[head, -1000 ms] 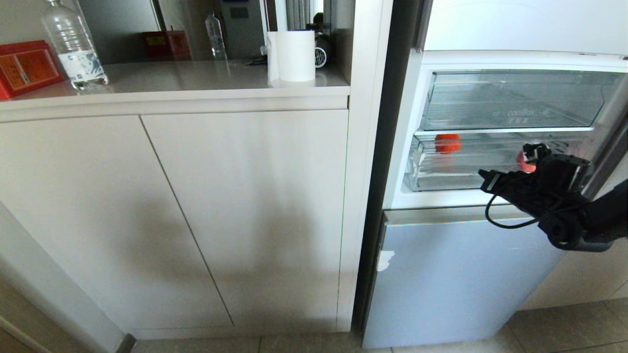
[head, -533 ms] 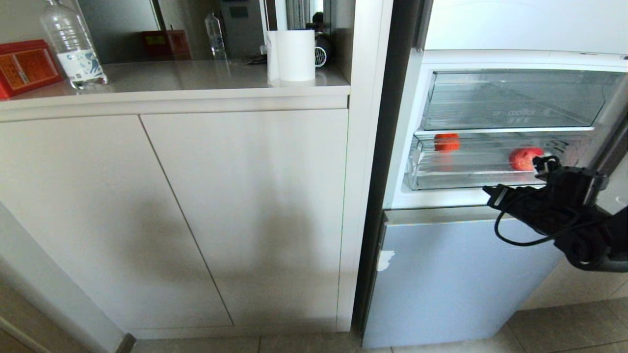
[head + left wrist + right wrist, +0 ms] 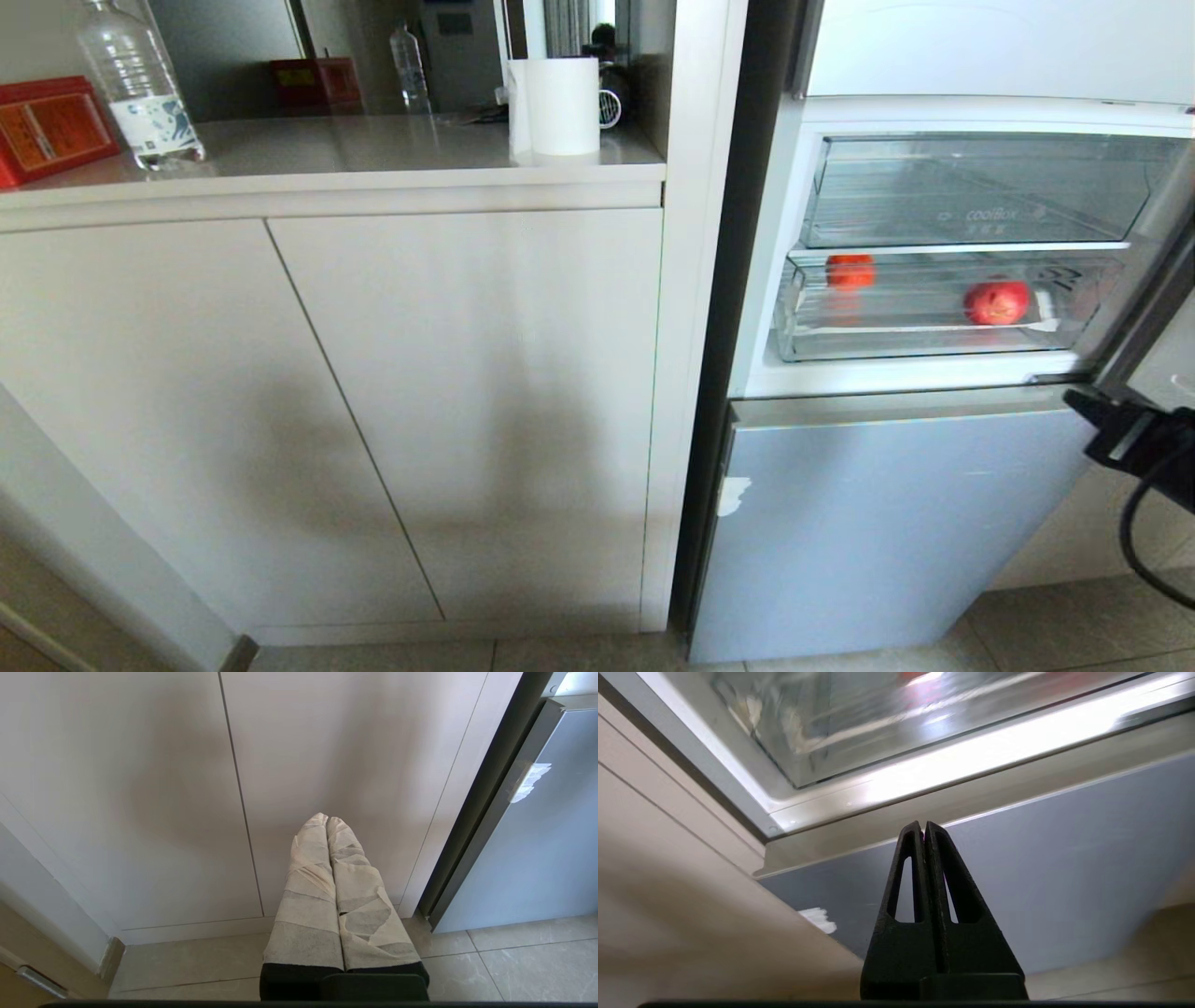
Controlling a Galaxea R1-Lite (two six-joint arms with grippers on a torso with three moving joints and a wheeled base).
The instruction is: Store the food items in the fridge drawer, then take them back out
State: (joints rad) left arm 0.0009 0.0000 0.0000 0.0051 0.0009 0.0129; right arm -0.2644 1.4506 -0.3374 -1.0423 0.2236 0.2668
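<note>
Right, status. Two food items sit in the fridge drawer (image 3: 934, 341): one red ball (image 3: 997, 302) toward my right side near the front, the other red ball (image 3: 850, 271) toward my left and further back. They are well apart. Above them is the lettered clear drawer (image 3: 971, 191), nothing visible in it.

My right gripper (image 3: 923, 828) has its jaws clenched together on nothing, tips in front of the grey lower fridge door (image 3: 878, 523), below the drawer's white sill. Its black fingers and part of its wrist body show at the right edge of the head view. My left gripper (image 3: 326, 820) is parked low, facing the cabinet doors (image 3: 355, 411), taped jaws pressed together, empty.

Handling, my guess: the balls look light, and the smooth, glossy skin may give little friction. Whether they are stiff or squashy I cannot tell. Round on a ribbed floor means they may roll if nudged. I'd take each across its widest part, jaws opened well past the ball, closing gently.

Orientation: the balls are near-round, so no real long axis and no pointing direction; any approach angle works. The drawer's long axis runs left to right across the fridge, its stepped front lip facing me, so the reach goes in over that lip.
</note>
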